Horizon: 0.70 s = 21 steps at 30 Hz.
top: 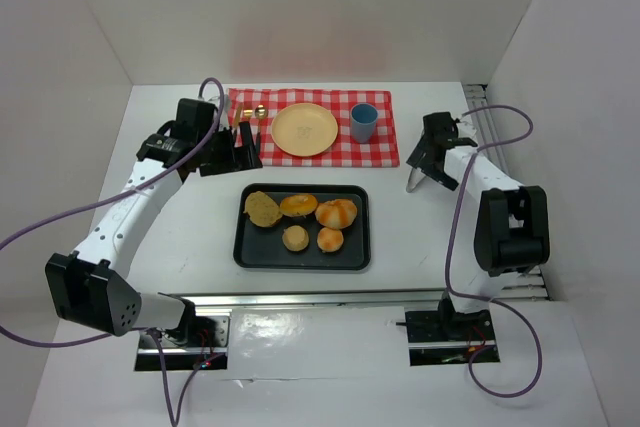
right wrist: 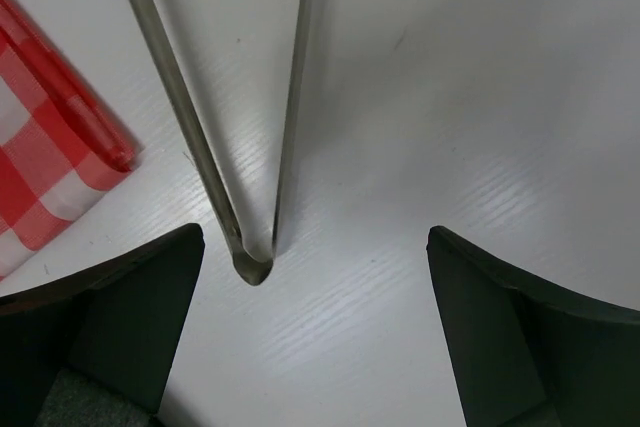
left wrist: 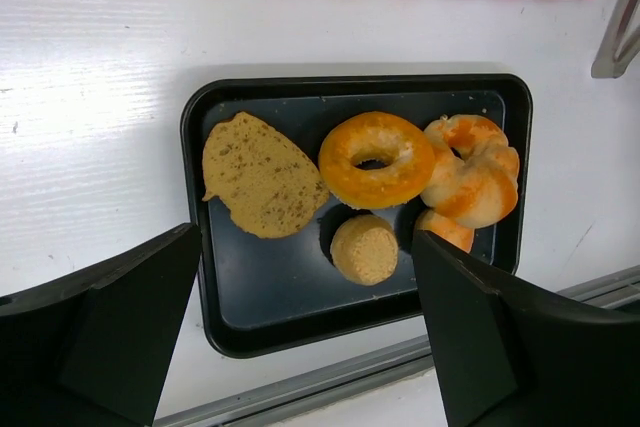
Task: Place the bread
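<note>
A black tray in the middle of the table holds several breads: a flat brown slice, a glazed ring, a twisted bun, a small round cake and a small bun. The left wrist view shows the slice, ring, twisted bun and round cake. An empty yellow plate lies on a red checked cloth. My left gripper is open and empty, above the cloth's left end. My right gripper is open over metal tongs.
A blue cup stands on the cloth right of the plate. A small gold object lies on the cloth's left end. The tongs lie on the table right of the cloth. White walls enclose the table on three sides.
</note>
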Motion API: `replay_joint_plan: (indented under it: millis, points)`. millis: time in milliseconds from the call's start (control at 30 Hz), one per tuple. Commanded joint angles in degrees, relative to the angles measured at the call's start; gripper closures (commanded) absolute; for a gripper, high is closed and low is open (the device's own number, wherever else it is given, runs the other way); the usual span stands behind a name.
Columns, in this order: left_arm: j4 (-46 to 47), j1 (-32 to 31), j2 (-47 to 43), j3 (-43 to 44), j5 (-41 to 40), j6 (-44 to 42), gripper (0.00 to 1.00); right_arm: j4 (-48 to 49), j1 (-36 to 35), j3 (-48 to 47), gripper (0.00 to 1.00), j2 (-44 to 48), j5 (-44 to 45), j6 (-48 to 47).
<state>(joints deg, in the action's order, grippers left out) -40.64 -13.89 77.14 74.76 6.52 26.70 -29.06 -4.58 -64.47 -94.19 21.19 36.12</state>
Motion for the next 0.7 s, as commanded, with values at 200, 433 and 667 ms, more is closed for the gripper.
replay_joint_plan:
  millis: [200,433,667]
  points:
    - [1.4,0.4,-1.2,0.1,2.0,-1.4,0.0,3.7,-0.3,3.2,0.0,5.0,2.1,-1.8]
    - [2.0,0.4,-1.2,0.1,2.5,-1.4,0.0,6.6,-5.3,4.9,0.0,6.1,4.6,-5.1]
    - [2.0,0.4,-0.7,0.6,3.1,-1.4,0.0,7.3,-6.4,4.9,0.0,4.1,5.7,-5.1]
